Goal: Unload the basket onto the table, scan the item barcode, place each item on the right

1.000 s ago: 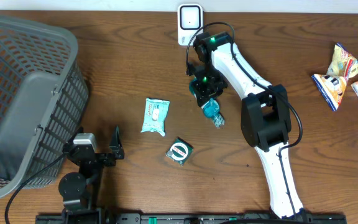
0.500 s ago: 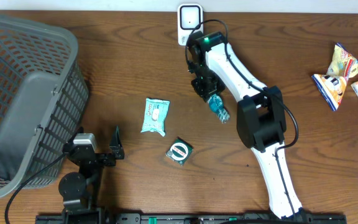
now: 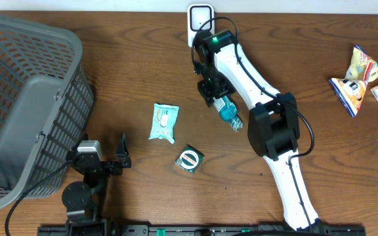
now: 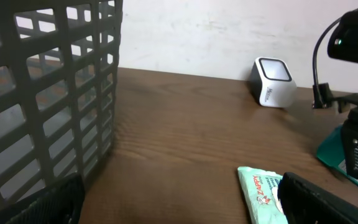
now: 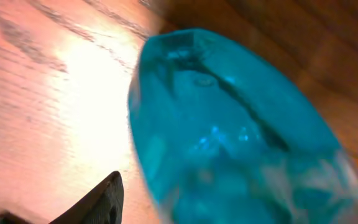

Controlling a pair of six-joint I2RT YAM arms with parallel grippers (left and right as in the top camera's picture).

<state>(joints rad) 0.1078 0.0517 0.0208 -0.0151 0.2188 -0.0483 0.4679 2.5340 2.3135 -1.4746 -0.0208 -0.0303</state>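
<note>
Teal glossy bottle (image 3: pixel 228 115) is lying just under the right claw (image 3: pixel 215 96), looking light, soft and slippery, best pinched across its middle; whether the claw is gripping it, I cannot tell.

Teal translucent item (image 3: pixel 228 113) is lying diagonally near mid-table, a white label showing on its side. White boxy scanner (image 3: pixel 200 19) is standing at the far table edge, near the item but apart.
</note>
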